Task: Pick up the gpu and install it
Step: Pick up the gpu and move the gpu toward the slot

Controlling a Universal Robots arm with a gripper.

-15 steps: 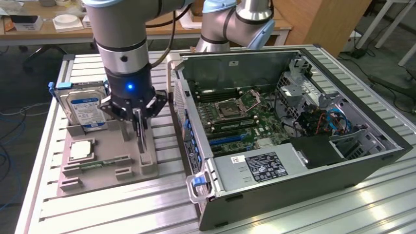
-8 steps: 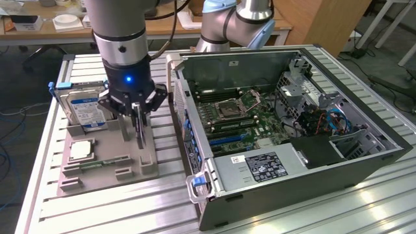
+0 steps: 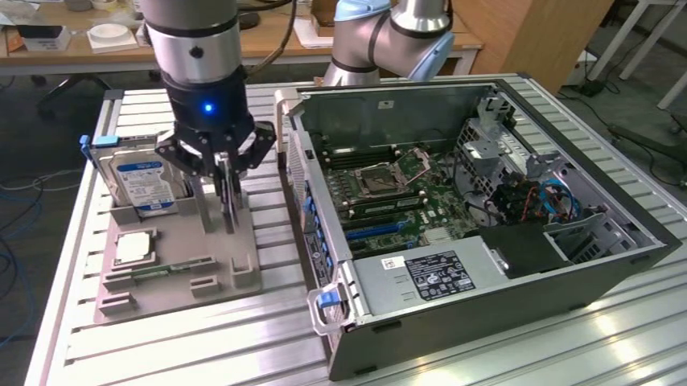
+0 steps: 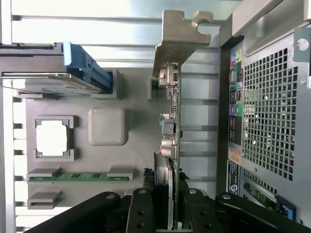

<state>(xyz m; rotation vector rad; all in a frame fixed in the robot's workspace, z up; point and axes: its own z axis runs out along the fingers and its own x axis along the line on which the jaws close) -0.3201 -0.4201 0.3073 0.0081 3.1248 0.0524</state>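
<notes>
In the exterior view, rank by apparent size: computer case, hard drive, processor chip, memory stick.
1. computer case
2. hard drive
3. processor chip and memory stick: about alike, the chip squarer, the stick longer and thinner, so not ranked.

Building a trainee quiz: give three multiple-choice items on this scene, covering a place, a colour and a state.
1. Where does the hard drive stand? A in the grey tray; B in the computer case; C on the desk.
2. Its label is: A red; B blue; C green.
3. The end effector is: A open, empty; B closed on the gpu; C closed on the memory stick.
Answers: A, upright in a tray slot; B, blue print shows; B, it clamps the card's edge.
</notes>
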